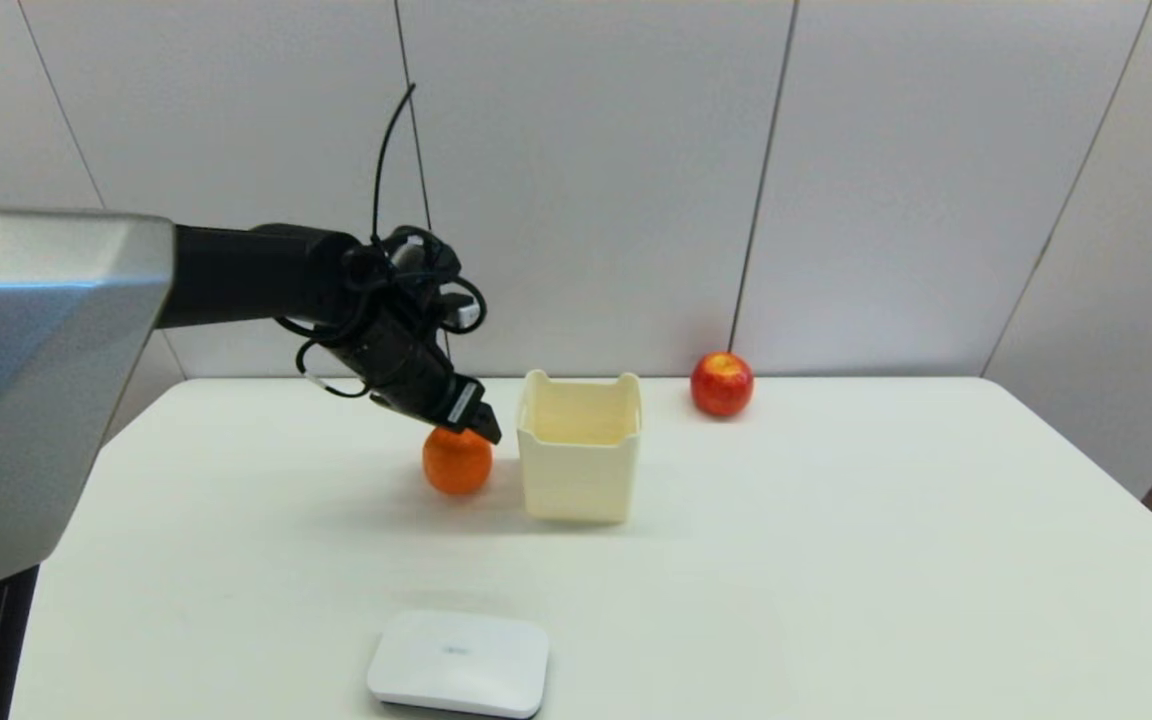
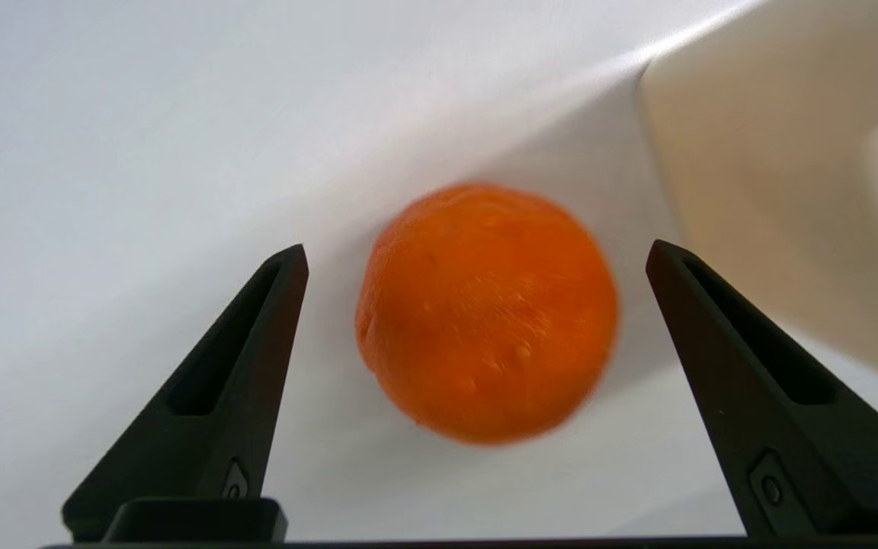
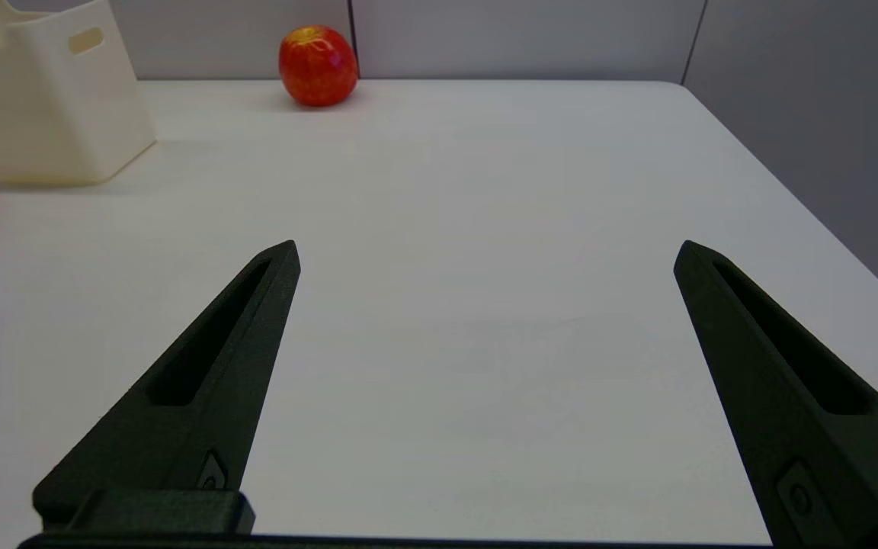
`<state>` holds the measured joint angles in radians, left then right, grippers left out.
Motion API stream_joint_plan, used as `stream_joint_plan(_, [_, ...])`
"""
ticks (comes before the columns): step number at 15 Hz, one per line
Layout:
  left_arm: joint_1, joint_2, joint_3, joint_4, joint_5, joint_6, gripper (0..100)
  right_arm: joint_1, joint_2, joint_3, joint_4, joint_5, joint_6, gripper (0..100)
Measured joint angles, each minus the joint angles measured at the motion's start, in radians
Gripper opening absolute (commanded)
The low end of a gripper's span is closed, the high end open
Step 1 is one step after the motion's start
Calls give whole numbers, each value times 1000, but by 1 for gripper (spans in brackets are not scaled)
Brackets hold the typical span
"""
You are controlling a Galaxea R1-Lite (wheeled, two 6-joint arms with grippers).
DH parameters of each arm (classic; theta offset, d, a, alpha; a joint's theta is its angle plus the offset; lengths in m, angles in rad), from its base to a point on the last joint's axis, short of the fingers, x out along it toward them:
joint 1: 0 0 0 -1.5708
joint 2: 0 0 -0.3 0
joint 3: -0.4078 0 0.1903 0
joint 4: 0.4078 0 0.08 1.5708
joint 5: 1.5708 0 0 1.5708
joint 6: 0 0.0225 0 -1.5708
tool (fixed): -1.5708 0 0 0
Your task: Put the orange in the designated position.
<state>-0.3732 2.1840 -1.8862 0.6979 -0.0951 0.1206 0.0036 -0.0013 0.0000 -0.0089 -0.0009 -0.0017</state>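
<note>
Orange [image 1: 457, 461] sits on the white bench [image 1: 836, 560], just left of the cream box [image 1: 579, 470], with a narrow gap between them. Left gripper [image 1: 484, 425] hangs directly over the orange, angled down toward it. In the left wrist view the jaws are spread wide, one finger [image 2: 241, 366] on each side of the fruit [image 2: 487, 313], neither touching it; nothing grasped. Box wall [image 2: 759, 191] is close beside the far finger.

Cream box: upright, open top, handle cutouts in the rim. What shows of the inside looks bare; the floor of it is not fully visible.

Red-and-yellow apple [image 1: 722, 384] at the back edge of the bench, right of the box and apart from it. White flat pad [image 1: 459, 663] near the front edge.

Right gripper [image 3: 485, 252]: low over bare bench on the right side, jaws released and wide, holding nothing. Box [image 3: 43, 99] and apple [image 3: 318, 65] are well ahead of it.
</note>
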Motion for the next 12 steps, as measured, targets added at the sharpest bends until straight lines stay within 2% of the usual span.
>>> stream_joint_plan(6, [79,-160,-79,-117,9,15,100,0,0,0,0,-1,1,100])
stream_joint_plan(12, [273,-390,13,-125,16,18,100,0,0,0,0,-1,0,100])
